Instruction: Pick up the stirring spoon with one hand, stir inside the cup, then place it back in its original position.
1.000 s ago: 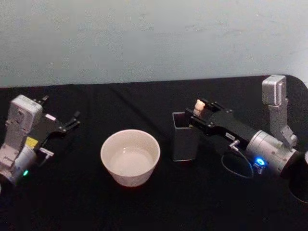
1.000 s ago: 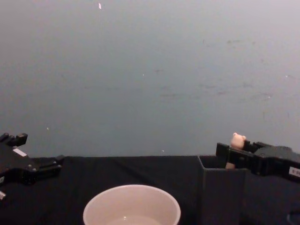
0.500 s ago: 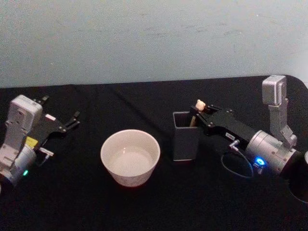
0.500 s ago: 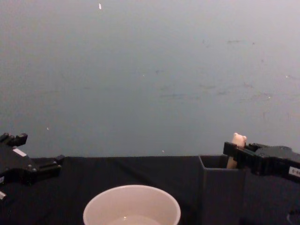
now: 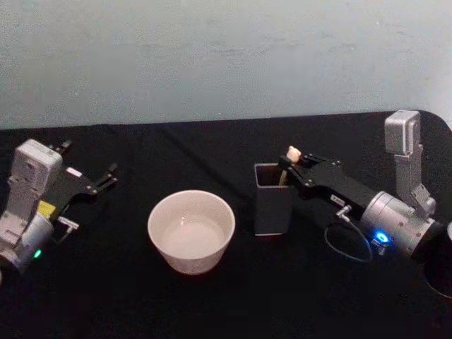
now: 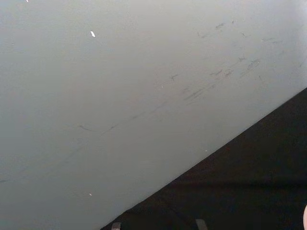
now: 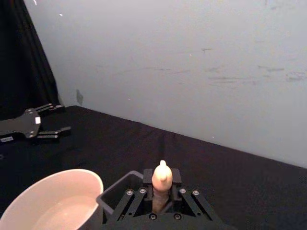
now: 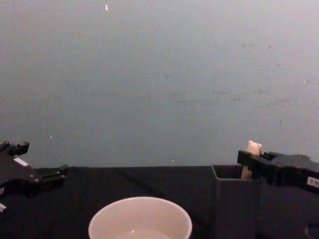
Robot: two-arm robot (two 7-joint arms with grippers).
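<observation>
- While the right arm is busy at the holder, the left gripper sits parked near the left edge of the bench. Its two prongs are spread wide and hold nothing, and it has not stirred in the last second.
- The cup stands a little left of the bench's middle, toward the front edge and well apart from both arms. It is unmoved.
- The holder stands just right of the cup, near it but not touching.
- The stirring spoon stands upright in the holder against its right side. The bear head pokes above the rim, and the bowl is hidden inside.
- The right gripper reaches in from the bench's right edge and straddles the handle just under the bear head, level with the holder's rim. The claw is clamped on the handle.
- A second ago the claw's tip reached farther left over the holder's mouth. It has since closed on the handle, and it has held there for the last half second. The bear head has barely shifted.
- Because the spoon stayed put while the claw closed, I judge it was not being carried. The claw is settling its hold before the lift.
</observation>
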